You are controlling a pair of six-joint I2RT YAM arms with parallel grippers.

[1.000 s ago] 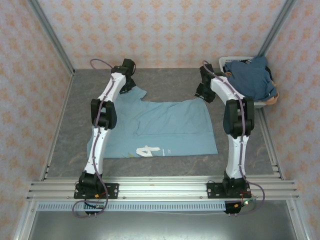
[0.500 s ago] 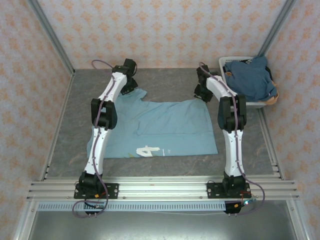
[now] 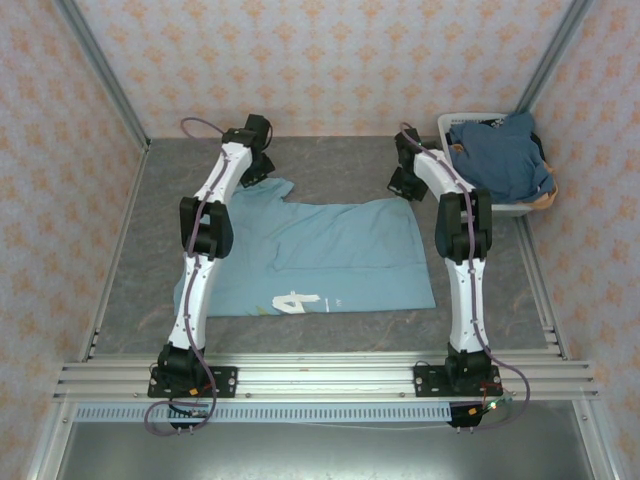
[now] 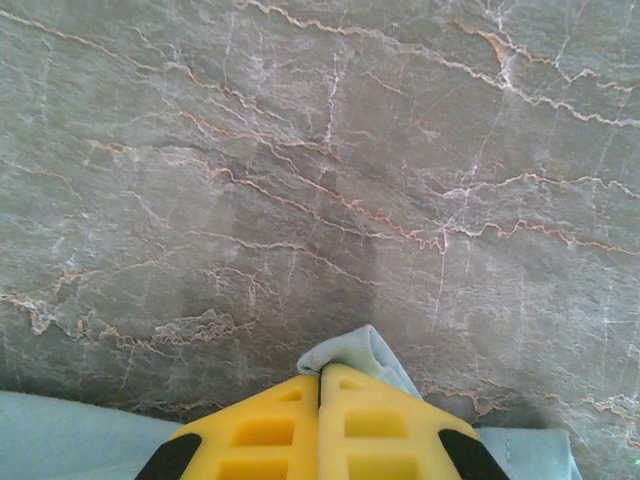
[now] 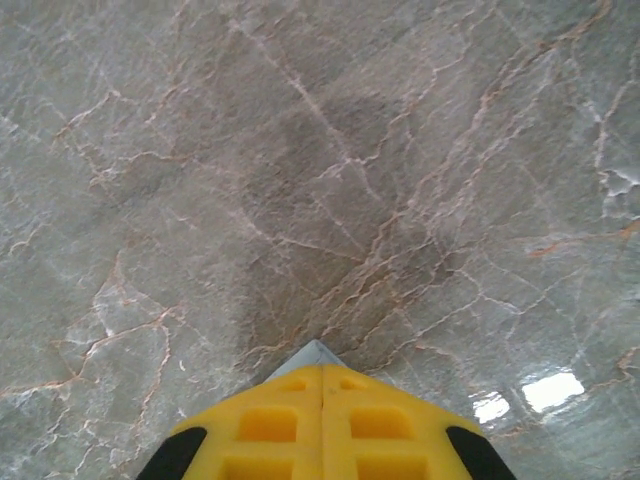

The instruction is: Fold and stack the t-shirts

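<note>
K: Right claw [image 3: 402,187] went from part-open to clamped and nudged slightly toward 9 o'clock. Left arm [image 3: 205,230] hasn't budged.
M: Holding anything?
K: Yes. Right wrist view: jaws flush together, with a sliver of pale cloth poking out at the tips. Left claw [image 3: 262,172] is also shut tight, pinching a fold of the same fabric.
M: So both far corners are gripped. Fold can start, I'd say.
K: Agreed, likely a pull from 12 toward 6.
M: Layout?
K: Light-blue t-shirt [image 3: 330,255] lies flat on the table [image 3: 330,160], between the arms. Near edge with the white lettering [image 3: 296,300] is at 6, far edge at 12 in the claws. Long axis runs 9 to 3. Sleeve [image 3: 275,188] sticks out at the far-left corner and there's a straight edge at 3, so the neck end probably points to 9. It's hidden by the left arm, can't confirm.
M: Rest?
K: Dark t-shirts [image 3: 505,160] heaped in the laundry basket [image 3: 447,122] at 1 o'clock, unfolded.
</note>
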